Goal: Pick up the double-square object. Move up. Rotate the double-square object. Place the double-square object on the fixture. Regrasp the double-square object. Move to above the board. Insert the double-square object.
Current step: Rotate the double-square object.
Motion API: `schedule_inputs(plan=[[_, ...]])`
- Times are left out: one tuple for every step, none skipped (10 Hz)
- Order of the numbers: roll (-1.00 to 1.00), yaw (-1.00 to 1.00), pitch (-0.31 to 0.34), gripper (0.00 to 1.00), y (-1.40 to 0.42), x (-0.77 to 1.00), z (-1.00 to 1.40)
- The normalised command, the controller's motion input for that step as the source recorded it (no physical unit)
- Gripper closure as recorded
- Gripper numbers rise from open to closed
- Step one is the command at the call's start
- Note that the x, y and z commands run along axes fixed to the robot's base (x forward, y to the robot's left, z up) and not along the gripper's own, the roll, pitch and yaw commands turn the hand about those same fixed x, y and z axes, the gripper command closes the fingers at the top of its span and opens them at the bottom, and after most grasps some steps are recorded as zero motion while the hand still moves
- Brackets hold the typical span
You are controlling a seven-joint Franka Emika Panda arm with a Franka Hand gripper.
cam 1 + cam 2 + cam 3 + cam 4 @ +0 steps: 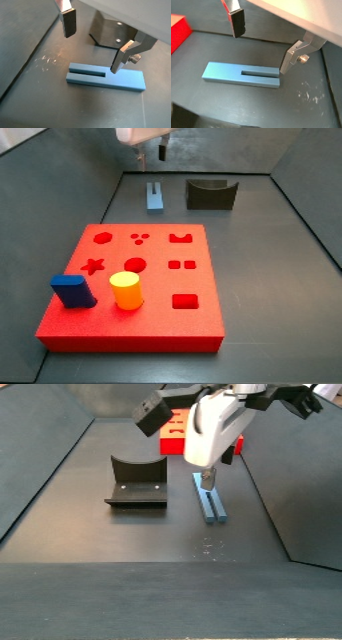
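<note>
The double-square object (107, 76) is a slim grey-blue bar with a slot splitting one end. It lies flat on the dark floor in both wrist views (243, 75) and both side views (155, 197) (211, 502). My gripper (92, 46) is open and empty, hanging above the bar's slotted end, also in a wrist view (261, 47) and a side view (158, 150). One fingertip (117, 64) is over the bar's edge. The fixture (210, 194) stands beside the bar, also seen in a wrist view (112, 33) and a side view (136, 482). The red board (134, 288) lies nearer the front.
A dark-blue block (72, 291) and a yellow cylinder (126, 290) stand on the board's near left part. Grey walls enclose the floor. A corner of the board (178, 31) shows in a wrist view.
</note>
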Motion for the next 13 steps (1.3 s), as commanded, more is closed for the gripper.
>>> schedule_inputs(plan=[[0.0,1.0,-0.001,0.0,0.0,0.03,-0.05],[0.0,1.0,-0.001,0.0,0.0,0.03,-0.05],[0.0,1.0,-0.001,0.0,0.0,0.03,-0.05],[0.0,1.0,-0.001,0.0,0.0,0.03,-0.05],[0.0,1.0,-0.001,0.0,0.0,0.03,-0.04],[0.0,1.0,-0.001,0.0,0.0,0.03,-0.04],[0.0,1.0,-0.001,0.0,0.0,0.03,-0.04],[0.0,1.0,-0.001,0.0,0.0,0.03,-0.04],[0.0,1.0,-0.001,0.0,0.0,0.03,-0.04],[0.0,1.0,-0.002,0.0,0.0,0.03,-0.04],[0.0,1.0,-0.002,0.0,0.0,0.03,-0.04],[0.0,1.0,-0.002,0.0,0.0,0.03,-0.04],[0.0,1.0,-0.002,0.0,0.0,0.03,-0.04]])
